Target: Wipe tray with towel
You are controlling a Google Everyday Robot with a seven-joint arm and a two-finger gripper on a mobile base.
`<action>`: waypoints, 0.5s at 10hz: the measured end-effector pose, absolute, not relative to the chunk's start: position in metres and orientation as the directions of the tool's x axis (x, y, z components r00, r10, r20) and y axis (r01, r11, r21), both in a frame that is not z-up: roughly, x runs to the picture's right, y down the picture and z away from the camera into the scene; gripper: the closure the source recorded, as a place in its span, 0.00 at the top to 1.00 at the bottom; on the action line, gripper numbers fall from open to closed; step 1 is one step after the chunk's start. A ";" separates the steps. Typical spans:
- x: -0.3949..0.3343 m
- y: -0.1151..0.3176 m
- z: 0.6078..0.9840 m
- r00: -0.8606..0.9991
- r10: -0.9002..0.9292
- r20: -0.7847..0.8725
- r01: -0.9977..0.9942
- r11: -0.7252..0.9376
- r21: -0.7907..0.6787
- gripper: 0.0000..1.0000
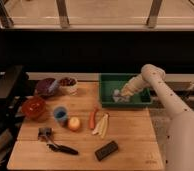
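Okay, I've got the gripper point(123, 93) down inside the shallow square green plastic tray point(132, 104), closed on the small rumpled pale grey-blue towel point(117, 94), which lies on the tray floor near its middle. The tray sits at the far right of a light wooden tabletop point(130, 135). Left of the tray: round red bowl point(34, 107), blue cup point(60, 114). In front of the tray: flat black rectangular block point(106, 150). Behind the tray: dark wall point(90, 50), with a bright ledge point(105, 15) with posts above it.

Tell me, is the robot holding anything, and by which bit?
The gripper, inside the green tray, is shut on the pale towel; which part it pinches cannot be told.
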State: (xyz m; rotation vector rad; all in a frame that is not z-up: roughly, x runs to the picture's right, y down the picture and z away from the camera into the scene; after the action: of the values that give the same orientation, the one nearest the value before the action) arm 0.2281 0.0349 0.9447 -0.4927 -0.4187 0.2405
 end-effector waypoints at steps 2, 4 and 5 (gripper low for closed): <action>0.266 0.024 0.951 0.904 0.326 0.278 -0.161 0.860 -0.484 0.00; 0.285 0.001 0.969 0.911 0.323 0.256 -0.180 0.870 -0.459 0.00; 0.286 -0.007 0.976 0.911 0.322 0.258 -0.181 0.874 -0.451 0.00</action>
State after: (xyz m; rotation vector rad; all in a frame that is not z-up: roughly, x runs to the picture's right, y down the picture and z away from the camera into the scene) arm 0.2864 -0.0074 0.9756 -0.4340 -0.3345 0.2676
